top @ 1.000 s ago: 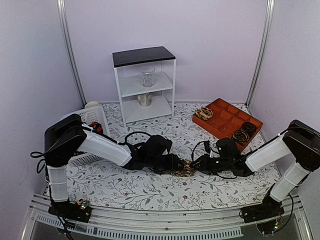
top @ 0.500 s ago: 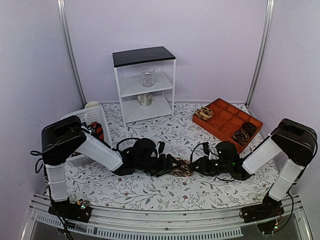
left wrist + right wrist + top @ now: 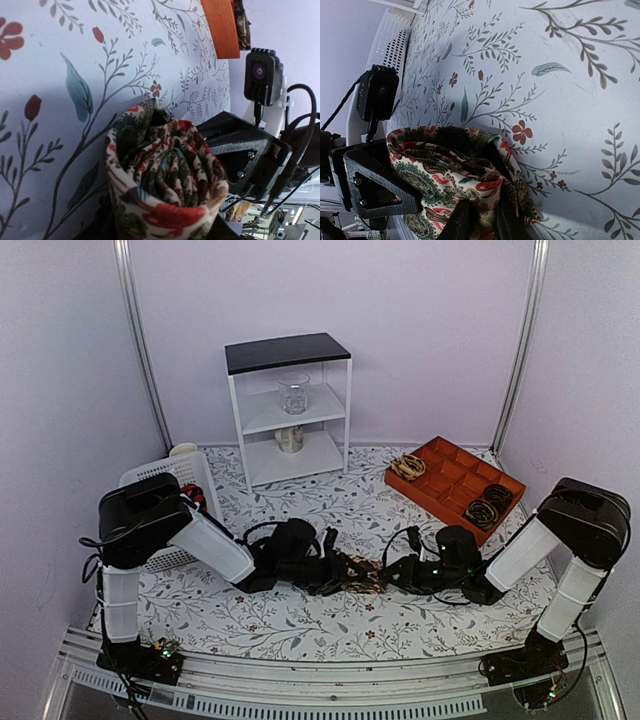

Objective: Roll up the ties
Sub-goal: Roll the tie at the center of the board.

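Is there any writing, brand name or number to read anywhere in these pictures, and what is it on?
No text can be read.
The jar low in the rack may bear a label, but it is too small to tell.
The rolled tie and the tablecloth show only patterns, no letters.
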You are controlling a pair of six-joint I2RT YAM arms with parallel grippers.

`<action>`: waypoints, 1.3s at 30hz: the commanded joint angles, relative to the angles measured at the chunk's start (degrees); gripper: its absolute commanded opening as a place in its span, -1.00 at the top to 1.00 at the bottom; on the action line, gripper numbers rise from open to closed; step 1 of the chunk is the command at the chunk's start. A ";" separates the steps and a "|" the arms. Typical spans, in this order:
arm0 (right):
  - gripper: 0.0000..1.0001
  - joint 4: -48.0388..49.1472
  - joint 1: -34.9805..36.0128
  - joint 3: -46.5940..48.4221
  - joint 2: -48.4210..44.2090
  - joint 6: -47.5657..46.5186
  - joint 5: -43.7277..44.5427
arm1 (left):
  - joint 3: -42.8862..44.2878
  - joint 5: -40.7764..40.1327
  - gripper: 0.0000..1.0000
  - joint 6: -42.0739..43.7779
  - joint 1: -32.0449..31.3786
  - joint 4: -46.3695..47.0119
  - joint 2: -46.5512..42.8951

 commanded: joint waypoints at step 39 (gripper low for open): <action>-0.99 -17.05 14.79 10.23 -12.82 -50.75 -13.65 | -36.23 0.94 0.47 71.90 -4.17 62.31 6.94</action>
